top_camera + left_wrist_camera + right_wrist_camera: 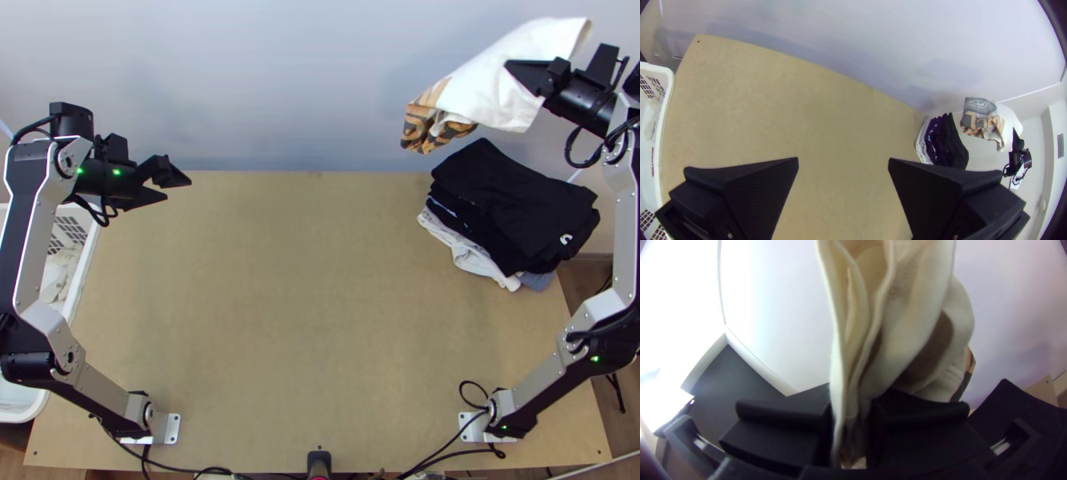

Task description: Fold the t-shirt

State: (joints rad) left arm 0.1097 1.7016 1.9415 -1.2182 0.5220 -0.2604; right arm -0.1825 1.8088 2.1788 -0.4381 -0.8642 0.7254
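Beyond the far edge of the surface (312, 304), at the right: one shirt (496, 88), white with a brown, orange and black pattern, held aloft beside the stack (512, 200). Condition: gathered in a loose folded bundle, several layers pinched at one end; number of folds cannot be told. Holder: right tool (852, 404), fingers closed on the cloth. Left tool (178, 189): fingers parted, nothing between them, over the far left of the surface near the basket (86, 264). Stack: dark garments uppermost, pale and blue-grey ones beneath, edges uneven, seemingly reaching past the surface's right side. Likely next step: laying the shirt on top. Hazards, as judged: first, unfolding, since one end alone is gripped and the patterned end is loose; inner layers may slide out of line. Second, a fall behind the surface, should the grip open before the bundle is over the stack. Third, snagging, if the loose end comes in low and drags the top dark garment askew. Fourth, toppling, from an off-centre placement on so ragged a pile. Fifth, a crumpled landing, from release too high.
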